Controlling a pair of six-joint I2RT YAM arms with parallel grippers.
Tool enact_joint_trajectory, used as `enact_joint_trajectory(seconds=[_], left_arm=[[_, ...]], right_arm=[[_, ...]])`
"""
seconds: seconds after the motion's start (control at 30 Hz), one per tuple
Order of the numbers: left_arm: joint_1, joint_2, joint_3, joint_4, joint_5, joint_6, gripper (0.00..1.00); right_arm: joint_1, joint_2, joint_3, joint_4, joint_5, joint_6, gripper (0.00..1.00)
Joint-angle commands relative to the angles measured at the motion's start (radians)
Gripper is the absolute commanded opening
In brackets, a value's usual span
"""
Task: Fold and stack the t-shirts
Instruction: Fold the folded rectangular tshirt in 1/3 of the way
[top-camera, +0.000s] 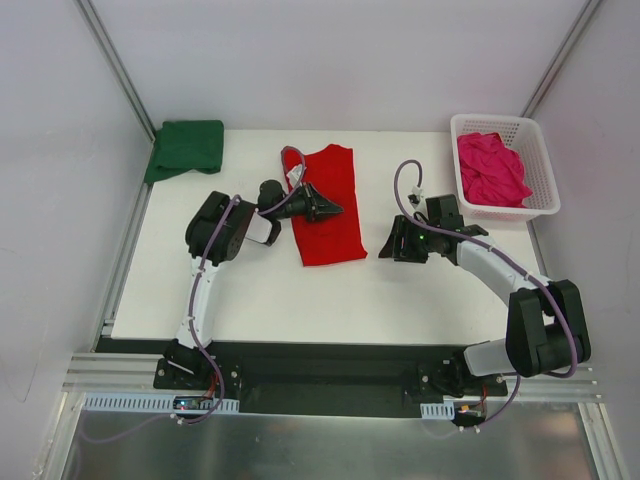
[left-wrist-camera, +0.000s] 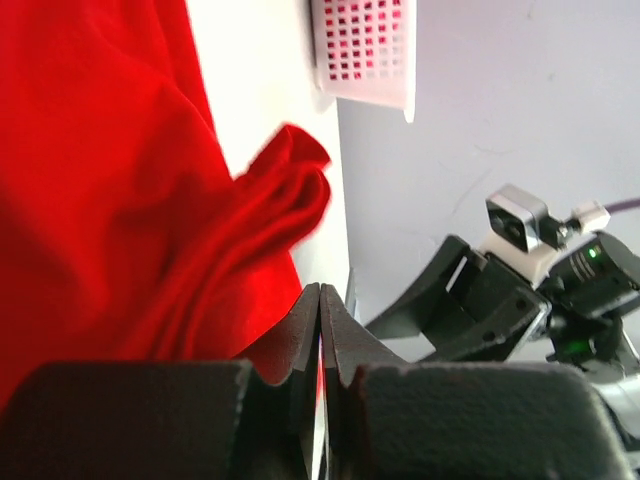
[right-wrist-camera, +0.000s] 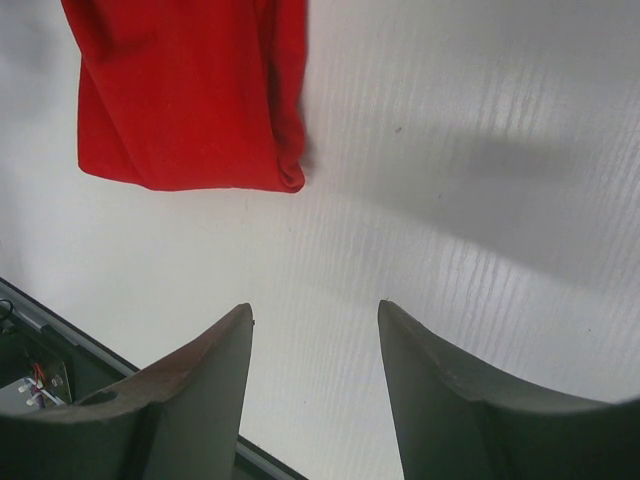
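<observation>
Because the left gripper (top-camera: 333, 207) hangs over the red t-shirt (top-camera: 330, 238), part of that folded shirt's left edge is hidden from above. The gripper's fingers are pressed together. The left wrist view (left-wrist-camera: 320, 296) shows a red sliver in the seam between them and bunched folds (left-wrist-camera: 100, 200) running up to the tips, but whether cloth is pinched is hard to tell.

Just right of the red t-shirt, the right gripper (top-camera: 390, 245) stands with fingers apart over the bare table (top-camera: 420, 295), holding nothing; its camera cuts the shirt (right-wrist-camera: 190, 100) off at the top.

Well left of the shirt and behind it, the dark green t-shirt (top-camera: 187, 148) lies folded. Well right of it, the magenta t-shirt (top-camera: 492, 170) sits crumpled in the white lattice basket (top-camera: 546, 175), whose walls partly mask it.
</observation>
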Motion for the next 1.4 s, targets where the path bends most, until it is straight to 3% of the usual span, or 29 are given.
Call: enact_joint_trajectory(seconds=[0.0,0.1,0.4,0.57,0.83,1.23,1.37], left_arm=[[0.003,0.012,0.065,-0.058,-0.035,0.065,0.0],[0.005,0.014,0.068,-0.144,-0.046,0.097,0.0],[0.016,0.026,0.071,-0.189,-0.04,0.102,0.0],[0.017,-0.046,0.097,-0.226,-0.003,0.164,0.0],[0.017,-0.172,0.26,-0.396,0.054,0.272,0.0],[0.005,-0.095,0.346,-0.431,0.054,0.278,0.0],[-0.011,-0.07,0.372,-0.506,0.04,0.342,0.0]], right_arm=[[-0.003,-0.044,0.013,-0.018,-0.004,-0.013,0.56],[-0.001,-0.047,0.01,-0.02,-0.003,-0.011,0.56],[-0.001,-0.067,-0.004,-0.028,0.001,-0.016,0.56],[-0.001,-0.084,-0.012,-0.029,0.004,-0.016,0.56],[-0.001,-0.098,-0.028,-0.021,0.001,-0.01,0.56],[-0.001,-0.119,-0.051,-0.034,0.023,-0.017,0.56],[-0.001,-0.109,-0.051,-0.031,0.023,-0.016,0.56]])
